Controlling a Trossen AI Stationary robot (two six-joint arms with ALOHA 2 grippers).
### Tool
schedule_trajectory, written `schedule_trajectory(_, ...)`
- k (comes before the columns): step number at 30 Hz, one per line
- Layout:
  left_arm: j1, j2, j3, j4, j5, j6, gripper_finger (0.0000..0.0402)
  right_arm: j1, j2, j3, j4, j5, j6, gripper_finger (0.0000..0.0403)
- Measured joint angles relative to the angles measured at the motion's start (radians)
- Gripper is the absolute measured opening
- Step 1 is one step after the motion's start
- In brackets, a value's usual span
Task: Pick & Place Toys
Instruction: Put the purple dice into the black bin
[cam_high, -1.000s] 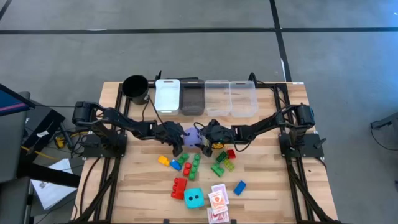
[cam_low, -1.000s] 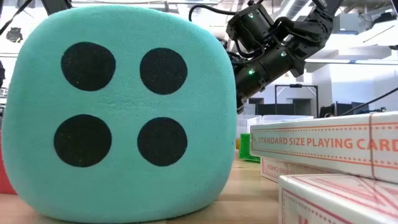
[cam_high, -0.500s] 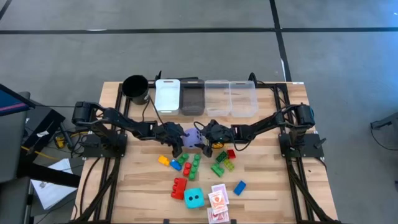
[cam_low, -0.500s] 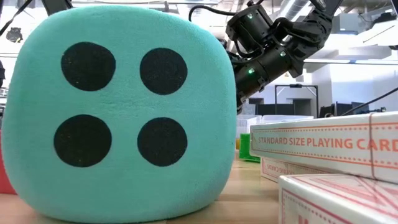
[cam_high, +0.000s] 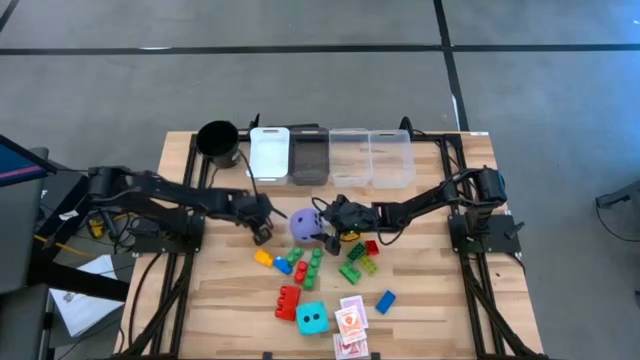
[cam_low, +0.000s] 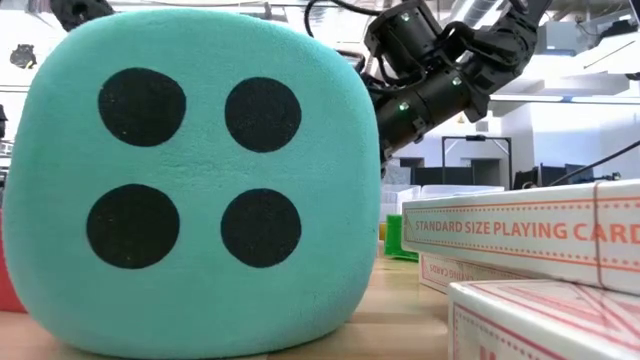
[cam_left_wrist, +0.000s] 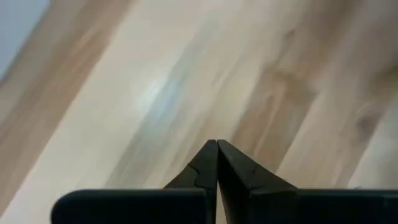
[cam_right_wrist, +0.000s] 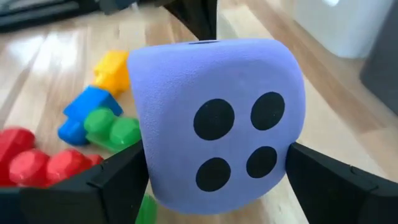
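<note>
A purple soft die (cam_high: 303, 222) with black dots sits at the table's middle, and it fills the right wrist view (cam_right_wrist: 217, 118). My right gripper (cam_high: 322, 228) is shut on it. My left gripper (cam_high: 262, 232) is shut and empty over bare wood (cam_left_wrist: 216, 149), a little to the left of the die. Small bricks lie near the die on its near side: yellow (cam_high: 263, 257), blue (cam_high: 283, 265), green (cam_high: 300, 258) and red (cam_high: 288, 300). A cyan die (cam_high: 311, 318) and red-white card boxes (cam_high: 351, 320) lie by the near edge. My right gripper pinches the purple die between its two fingers, one finger (cam_right_wrist: 118, 180) on one side and the other finger (cam_right_wrist: 323, 180) on the opposite side (cam_right_wrist: 283, 149). The four-dot face looks back at the wrist. The fingers come from the table's right side.
A black cup (cam_high: 217, 140) and several bins, white (cam_high: 269, 153), grey (cam_high: 309, 155) and two clear ones (cam_high: 350, 157), stand along the far edge. More bricks, green (cam_high: 352, 268), red (cam_high: 371, 246) and blue (cam_high: 385, 300), lie right of centre. The cyan die (cam_low: 190, 180) blocks most of the low view.
My left gripper has drawn back from the purple die toward the table's left edge, and its arm has folded back. The purple die has stayed between my right gripper's fingers.
</note>
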Motion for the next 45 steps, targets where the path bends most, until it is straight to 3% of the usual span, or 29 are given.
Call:
schedule_trajectory(6,-0.015,-0.132,-0.075,0.019,0.016,-0.157,0.0000,-0.039,-0.012,0.001,0.137,0.027,0.027,0.0335)
schedule_trajectory(12,-0.056,-0.193,-0.254,0.324,0.096,-0.348,0.0000,-0.122,-0.073,0.085,0.153,0.106,0.033,0.0337)
schedule_trajectory(17,-0.087,-0.200,-0.382,0.529,0.216,-0.532,0.0000,-0.219,-0.143,0.191,0.006,0.190,0.004,0.0336)
schedule_trajectory(21,-0.097,-0.202,-0.427,0.615,0.227,-0.616,0.0000,-0.303,-0.156,0.285,-0.192,0.203,-0.048,0.0337)
schedule_trajectory(24,-0.084,-0.201,-0.436,0.730,0.216,-0.667,0.0000,-0.360,-0.149,0.345,-0.307,0.159,-0.075,0.0338)
schedule_trajectory(31,-0.014,-0.201,-0.435,1.015,0.072,-0.672,0.0000,-0.462,-0.148,0.378,-0.446,-0.021,-0.130,0.0338)
schedule_trajectory(37,0.073,-0.201,-0.435,1.061,0.042,-0.698,0.0000,-0.530,-0.144,0.378,-0.567,-0.139,-0.276,0.0338)
schedule_trajectory(45,0.121,-0.200,-0.435,1.094,-0.036,-0.701,0.0000,-0.587,-0.081,0.380,-0.523,-0.273,-0.382,0.0338)
